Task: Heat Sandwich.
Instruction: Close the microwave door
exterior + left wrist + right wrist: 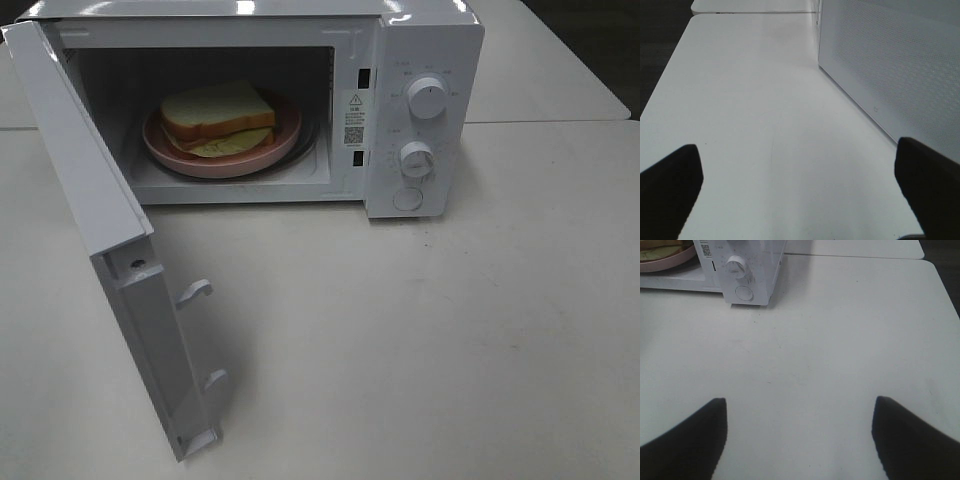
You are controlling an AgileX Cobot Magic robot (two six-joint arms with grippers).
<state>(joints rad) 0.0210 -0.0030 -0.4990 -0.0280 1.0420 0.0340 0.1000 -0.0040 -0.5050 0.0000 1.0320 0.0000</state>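
The sandwich [218,115] lies on a round pink plate [225,160] inside the white microwave [425,60], whose door [90,190] is swung wide open toward the front left. Neither arm shows in the high view. In the left wrist view my left gripper [799,190] is open over bare table, with nothing between its fingers and the door's outer face [900,65] close beside it. My right gripper [799,440] is open and empty too, some way in front of the microwave [750,270]. An edge of the sandwich [655,251] and plate [670,261] shows there.
The microwave's control panel carries two round knobs [428,98] [416,158] and a round button [408,198]. Two latch hooks [195,290] stick out of the door's inner edge. The white table [420,330] stretches in front of the microwave and to its right.
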